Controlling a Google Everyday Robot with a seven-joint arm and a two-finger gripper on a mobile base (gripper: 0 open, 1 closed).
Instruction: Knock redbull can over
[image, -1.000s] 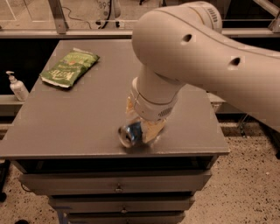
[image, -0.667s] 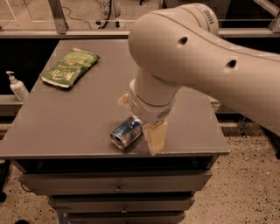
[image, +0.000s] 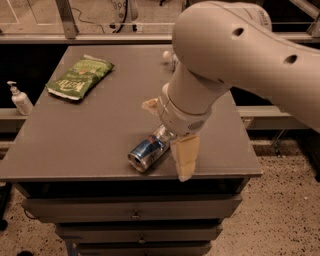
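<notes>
At the front edge of the table (image: 90, 135) the redbull can (image: 147, 152) lies on its side, so the knock looks done; the gripper (image: 166, 140) sits just above it, fingers spread, holding nothing — next, lift clear without rolling it

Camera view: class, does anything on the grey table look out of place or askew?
Yes: the slim blue-and-silver metal drink can lies on its side near the front edge of the table, right by the end effector, rather than standing upright.

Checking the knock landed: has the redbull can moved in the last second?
Yes. The redbull can tipped left, toward the table front edge, and lies on its side by the gripper.
</notes>
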